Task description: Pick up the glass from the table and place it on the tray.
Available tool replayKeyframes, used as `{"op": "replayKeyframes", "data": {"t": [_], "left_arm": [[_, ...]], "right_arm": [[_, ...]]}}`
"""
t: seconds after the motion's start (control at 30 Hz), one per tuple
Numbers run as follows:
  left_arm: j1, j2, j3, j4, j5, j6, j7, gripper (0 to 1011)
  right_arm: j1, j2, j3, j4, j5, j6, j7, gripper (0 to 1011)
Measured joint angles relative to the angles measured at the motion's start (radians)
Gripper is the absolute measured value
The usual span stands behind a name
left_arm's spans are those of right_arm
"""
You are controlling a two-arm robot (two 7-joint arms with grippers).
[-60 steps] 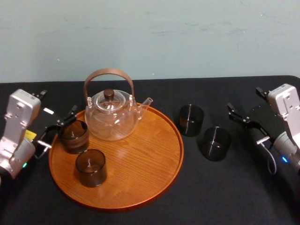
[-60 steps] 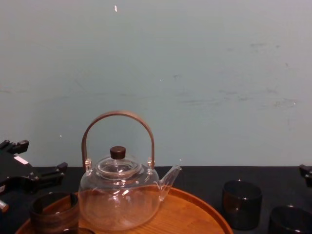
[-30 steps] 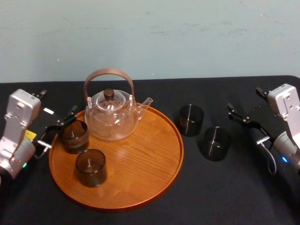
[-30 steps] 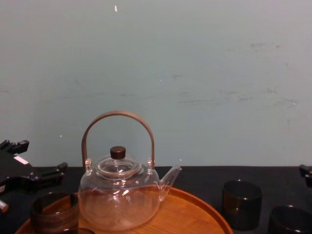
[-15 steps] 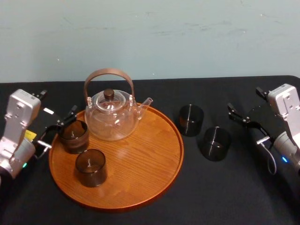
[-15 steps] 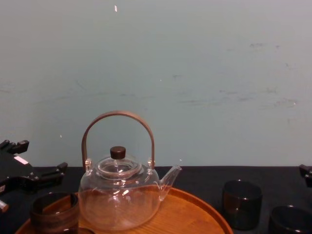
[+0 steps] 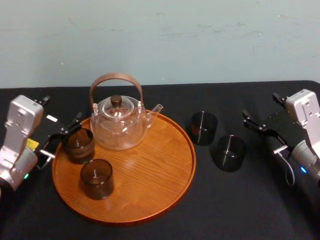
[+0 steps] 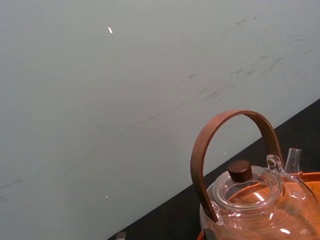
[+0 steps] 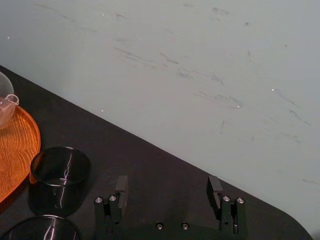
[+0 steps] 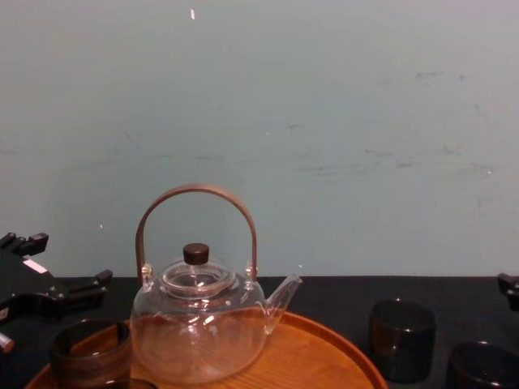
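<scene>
Nothing has shifted in two seconds: the left gripper [image 7: 62, 136] stays spread wide, grasping nothing, a squat smoky-brown glass tumbler [image 7: 78, 145] at its fingertips just inside the rim of the large round orange-brown wooden tray [image 7: 150, 195]. Beyond it stands a clear glass teapot [image 7: 119, 125]; the right gripper [image 9: 168, 186], likewise spread and empty, waits near a dark glass cup [image 7: 230, 153] and its twin [image 7: 204, 128] on the black table [image 7: 250, 210]. A crooked left-arm retreat could clip the tumbler, tipping it or knocking it into the teapot.
</scene>
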Motion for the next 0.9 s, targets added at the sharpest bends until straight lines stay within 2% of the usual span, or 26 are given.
{"op": "replayKeyframes", "data": {"t": [0.27,0.67,0.8,0.9], "left_arm": [[0.000,0.000,0.000,0.000,0.000,0.000,0.000,1001],[0.000,0.000,0.000,0.000,0.000,0.000,0.000,1001],[0.000,0.000,0.000,0.000,0.000,0.000,0.000,1002],[0.000,0.000,0.000,0.000,0.000,0.000,0.000,1001]], "right_arm": [[-0.002,-0.004,0.018,-0.025,-0.009,0.012,0.033,1002],[-0.053,0.009,0.055,-0.141,-0.004,0.063,0.055,1002],[-0.096,0.025,0.075,-0.212,0.011,0.087,0.074,1002],[-0.118,0.029,0.086,-0.240,0.018,0.095,0.076,1002]]}}
